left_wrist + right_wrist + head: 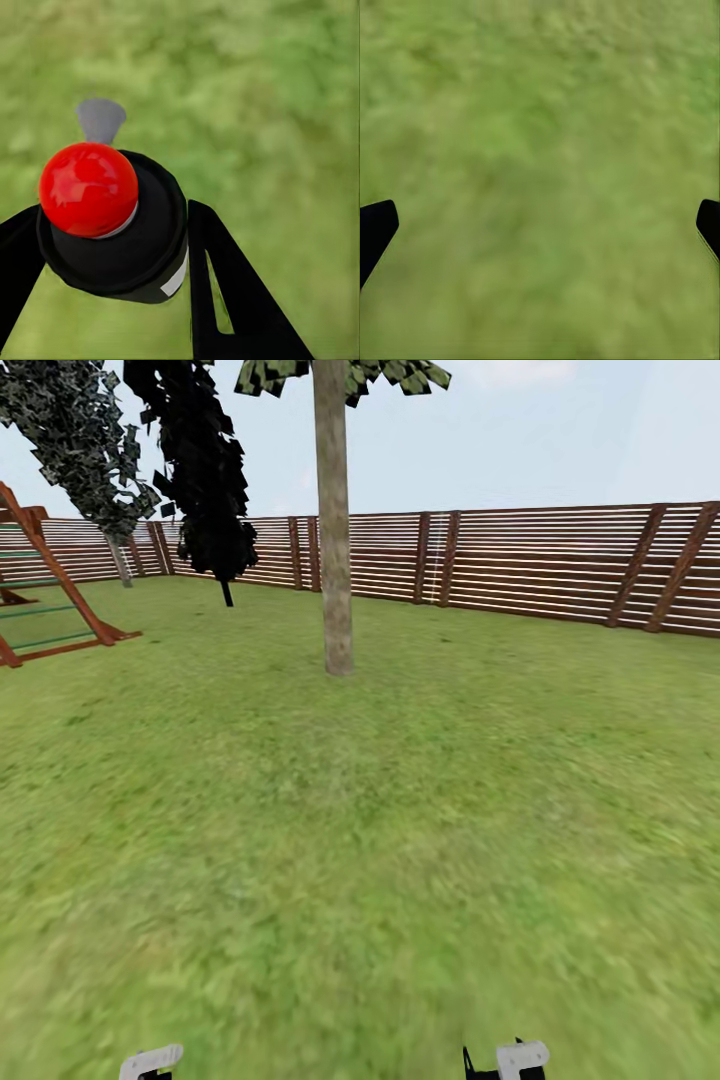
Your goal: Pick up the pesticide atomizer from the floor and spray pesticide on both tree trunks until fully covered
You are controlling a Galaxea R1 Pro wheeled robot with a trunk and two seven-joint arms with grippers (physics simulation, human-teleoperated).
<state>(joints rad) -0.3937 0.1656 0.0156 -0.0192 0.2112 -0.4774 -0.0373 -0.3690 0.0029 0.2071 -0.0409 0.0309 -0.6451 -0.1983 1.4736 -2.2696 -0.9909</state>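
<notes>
Our left gripper [112,247] fingers clamp the pesticide atomizer [112,217]; right gripper [540,225] fingers spread, empty. Next we approach the tree trunk [333,530].

Blurred green grass [540,150] of the garden lawn lies beneath the right gripper [540,225]. Two black fingertips [375,229] show at opposite edges of the picture, spread wide apart, with bare grass between them and nothing held in the gap.
</notes>
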